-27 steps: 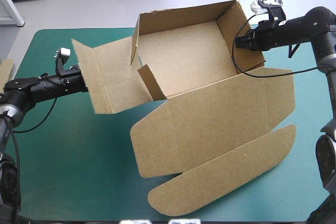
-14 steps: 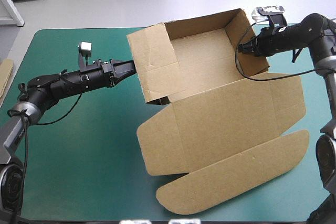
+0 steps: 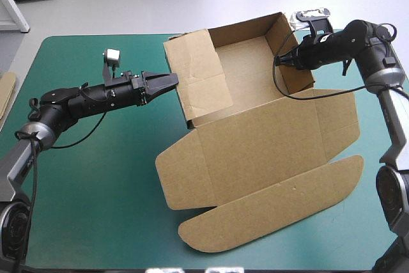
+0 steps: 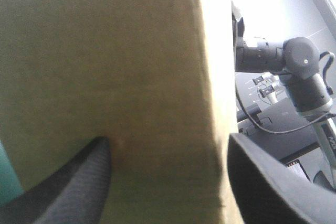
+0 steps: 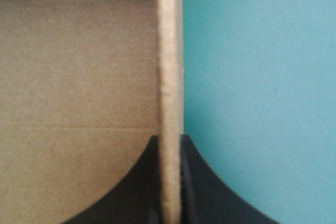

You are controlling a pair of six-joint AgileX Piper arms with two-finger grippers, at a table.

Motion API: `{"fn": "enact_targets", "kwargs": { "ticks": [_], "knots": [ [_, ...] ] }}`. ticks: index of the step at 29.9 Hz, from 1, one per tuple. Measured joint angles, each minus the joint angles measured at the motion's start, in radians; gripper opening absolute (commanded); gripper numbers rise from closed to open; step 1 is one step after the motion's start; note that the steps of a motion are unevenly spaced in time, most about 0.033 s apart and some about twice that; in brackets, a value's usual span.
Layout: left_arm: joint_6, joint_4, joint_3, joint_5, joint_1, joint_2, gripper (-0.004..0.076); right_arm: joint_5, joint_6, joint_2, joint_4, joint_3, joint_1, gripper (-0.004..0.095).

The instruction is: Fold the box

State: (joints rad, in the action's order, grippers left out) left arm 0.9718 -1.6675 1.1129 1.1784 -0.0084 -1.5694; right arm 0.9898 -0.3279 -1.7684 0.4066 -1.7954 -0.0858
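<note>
The table point(image 3: 57, 49) carries a teal-green cover point(image 3: 96, 190), and the brown box point(image 3: 255, 151) lies on its middle and right part. The walls of the box stand up near the far edge, while its lid lies flat toward the near edge. At the left edge a piece of brown board point(image 3: 5, 91) shows.

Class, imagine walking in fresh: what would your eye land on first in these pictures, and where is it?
The brown box, half formed at the middle of the table: walls up at the far end, lid flat toward the near edge. The right gripper pinches its right wall; the left gripper, open, sits against the left wall from outside.
</note>
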Motion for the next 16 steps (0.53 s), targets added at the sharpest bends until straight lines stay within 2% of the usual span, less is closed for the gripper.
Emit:
{"fn": "enact_targets", "kwargs": {
  "ticks": [5,9,12,16],
  "knots": [
    [-0.028,-0.001,0.041,-0.003,-0.015,0.0,0.0467,-0.012,0.045,-0.028,0.004,0.0,-0.006,-0.0003],
    [-0.07,0.025,0.078,-0.068,-0.029,0.0,0.0467,-0.018,0.085,-0.035,-0.027,0.0,-0.027,-0.0003],
    [-0.143,0.142,0.127,-0.143,-0.048,0.0,0.0464,-0.028,0.13,-0.035,-0.067,0.0,-0.048,-0.0003],
    [-0.3,0.423,0.213,-0.206,-0.093,-0.005,0.0463,-0.028,0.175,-0.036,-0.106,0.0,-0.069,-0.0003]
  ]
}}
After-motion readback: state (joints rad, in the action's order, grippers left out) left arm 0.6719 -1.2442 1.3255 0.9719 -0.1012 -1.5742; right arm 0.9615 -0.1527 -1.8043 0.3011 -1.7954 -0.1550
